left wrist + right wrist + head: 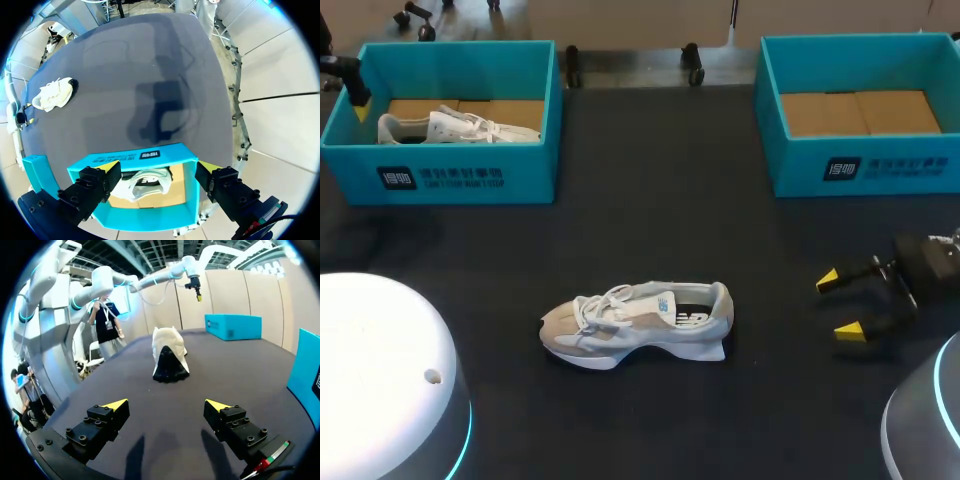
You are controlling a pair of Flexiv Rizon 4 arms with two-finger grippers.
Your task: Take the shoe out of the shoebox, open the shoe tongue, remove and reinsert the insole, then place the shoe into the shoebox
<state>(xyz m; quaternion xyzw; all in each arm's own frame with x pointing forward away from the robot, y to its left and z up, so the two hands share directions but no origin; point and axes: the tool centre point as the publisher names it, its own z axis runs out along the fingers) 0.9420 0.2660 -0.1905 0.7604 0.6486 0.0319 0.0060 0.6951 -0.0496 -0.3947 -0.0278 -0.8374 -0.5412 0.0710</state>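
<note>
A white and beige shoe [635,322] stands on its sole on the dark table, toe to the left, its dark insole showing. My right gripper [842,305] stands open to its right, well apart from it; in the right wrist view the shoe [169,357] lies ahead of the open gripper [166,405]. A second white shoe [455,127] lies in the left teal shoebox [460,170]. My left gripper [159,165] hangs open high over that shoebox [135,157], with its shoe [147,182] below the fingers. In the head view only part of the left gripper [356,100] shows, at the box's left end.
A second teal shoebox [860,165] stands at the back right, with only cardboard inside. Bare dark table [650,220] lies between the two boxes and around the shoe. The white bases of my arms fill the near corners.
</note>
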